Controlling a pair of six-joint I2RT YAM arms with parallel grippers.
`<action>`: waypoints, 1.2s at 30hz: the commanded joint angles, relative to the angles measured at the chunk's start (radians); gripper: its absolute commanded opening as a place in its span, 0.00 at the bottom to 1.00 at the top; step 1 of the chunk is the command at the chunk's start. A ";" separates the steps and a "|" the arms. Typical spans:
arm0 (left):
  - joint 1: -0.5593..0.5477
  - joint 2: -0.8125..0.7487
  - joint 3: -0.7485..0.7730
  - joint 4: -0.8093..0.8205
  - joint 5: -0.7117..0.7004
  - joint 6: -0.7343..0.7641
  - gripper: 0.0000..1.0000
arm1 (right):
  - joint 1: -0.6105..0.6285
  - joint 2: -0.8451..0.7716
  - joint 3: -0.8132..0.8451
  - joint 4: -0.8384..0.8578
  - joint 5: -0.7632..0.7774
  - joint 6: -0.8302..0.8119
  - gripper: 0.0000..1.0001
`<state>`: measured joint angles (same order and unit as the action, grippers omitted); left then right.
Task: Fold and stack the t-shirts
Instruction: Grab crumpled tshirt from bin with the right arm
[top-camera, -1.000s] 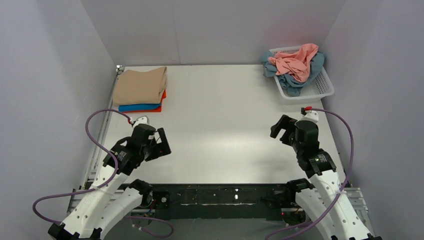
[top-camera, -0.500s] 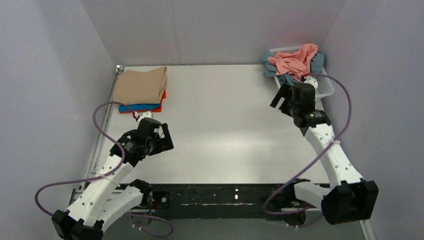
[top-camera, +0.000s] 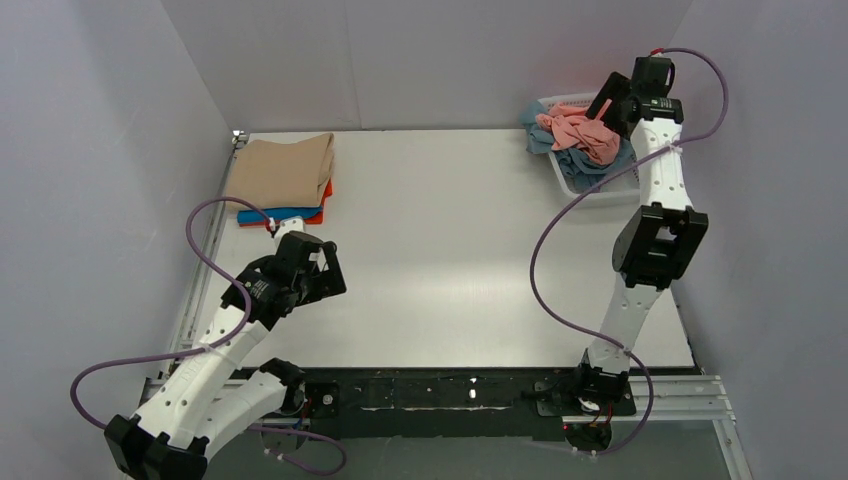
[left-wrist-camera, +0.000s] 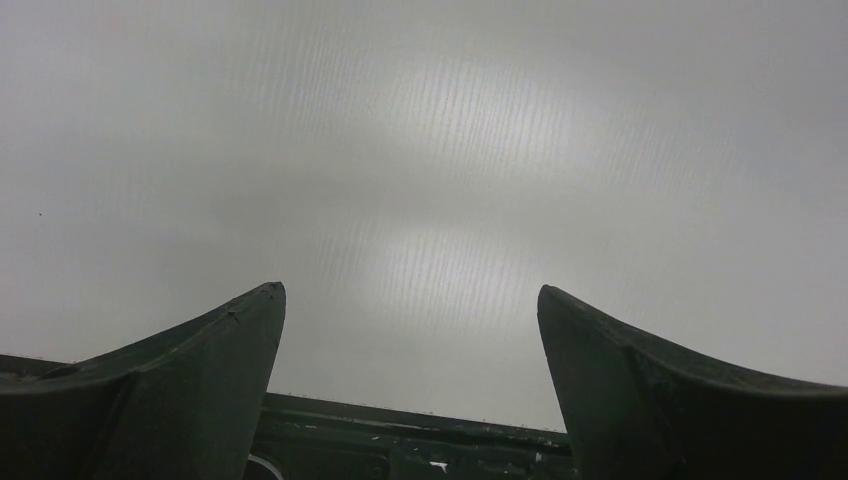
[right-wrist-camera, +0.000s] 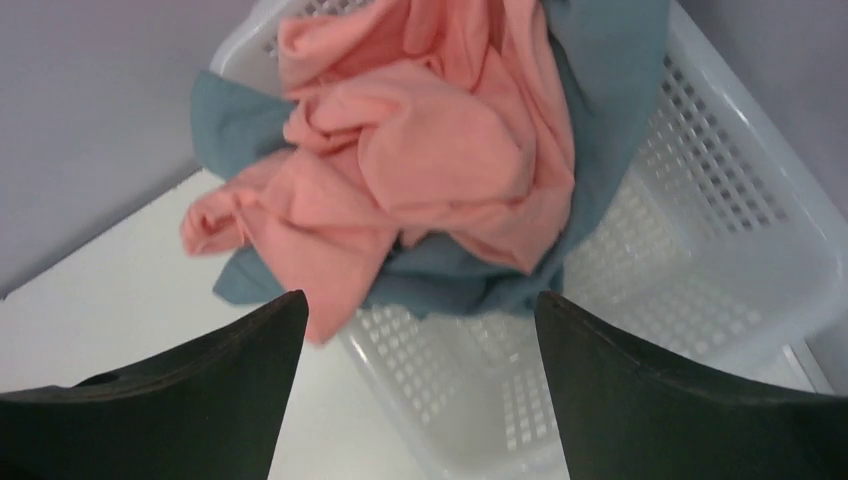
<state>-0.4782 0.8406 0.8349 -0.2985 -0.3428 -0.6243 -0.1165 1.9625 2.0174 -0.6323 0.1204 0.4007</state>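
A white lattice basket (top-camera: 572, 188) sits at the far right corner of the counter (top-camera: 450, 250), close against the walls. Two t-shirts lie crumpled in it. The salmon pink shirt (right-wrist-camera: 430, 150) is on top in a loose heap, one fold spilling over the basket's rim towards the counter. The grey-blue shirt (right-wrist-camera: 600, 110) lies under it, wrapping round its sides and hanging over the rim at the corner. The part of the basket nearer my wrist shows bare lattice.

At the far left of the counter a folded stack rests near the wall: the beige tan shirt (top-camera: 280, 170) on top, the orange shirt (top-camera: 327, 192) showing at its edge below, and the bright blue shirt (top-camera: 275, 214) peeking out at the near side.

My right end effector (right-wrist-camera: 415, 295) hangs over the basket, arm stretched far out, fingers spread wide, pointing down at the salmon heap and apart from the cloth.

My left end effector (left-wrist-camera: 410, 290) hovers over bare counter on the left side, near the stack but apart from it, its fingers likewise wide apart, gripping nothing.
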 joint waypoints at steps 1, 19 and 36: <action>0.001 0.019 -0.011 -0.024 -0.016 0.009 0.98 | -0.015 0.185 0.273 -0.115 -0.040 -0.061 0.92; 0.001 0.052 -0.005 -0.052 -0.010 0.004 0.98 | -0.029 0.483 0.372 0.258 -0.056 -0.060 0.79; 0.001 0.035 0.007 -0.039 0.025 -0.008 0.98 | -0.026 0.120 0.329 0.347 -0.166 0.001 0.01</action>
<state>-0.4782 0.8883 0.8330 -0.2741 -0.3172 -0.6262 -0.1429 2.3333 2.3253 -0.3950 0.0532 0.3672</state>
